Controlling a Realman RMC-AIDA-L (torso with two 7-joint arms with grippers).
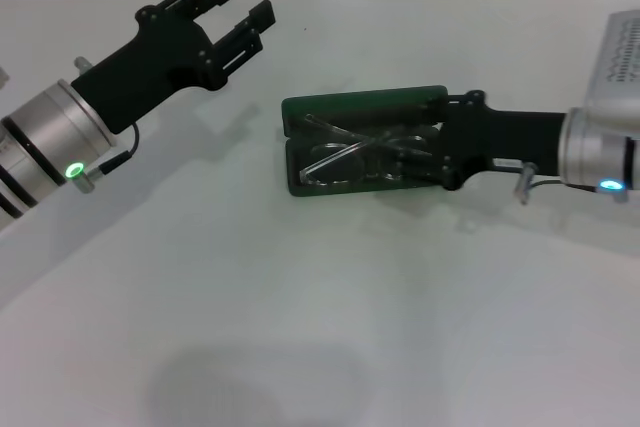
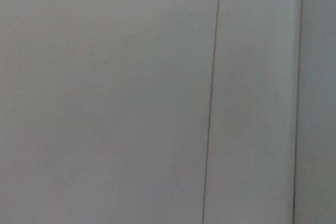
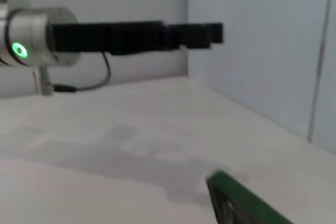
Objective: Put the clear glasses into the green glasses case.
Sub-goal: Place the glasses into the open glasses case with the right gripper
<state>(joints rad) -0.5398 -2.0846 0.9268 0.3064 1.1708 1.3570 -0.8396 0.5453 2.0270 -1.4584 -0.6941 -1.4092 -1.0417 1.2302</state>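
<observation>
Clear glasses [image 1: 350, 155] already lie inside the open green glasses case [image 1: 330, 107], right gripper [image 1: 415, 159] over them, grip unclear; lid unclosed.

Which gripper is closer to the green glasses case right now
Right. The right gripper is at the green glasses case, over its right end; the left gripper hangs open, apart, up and to its left.

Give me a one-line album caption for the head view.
Right gripper reaches over the open green glasses case holding the clear glasses; left gripper hovers open, apart.
</observation>
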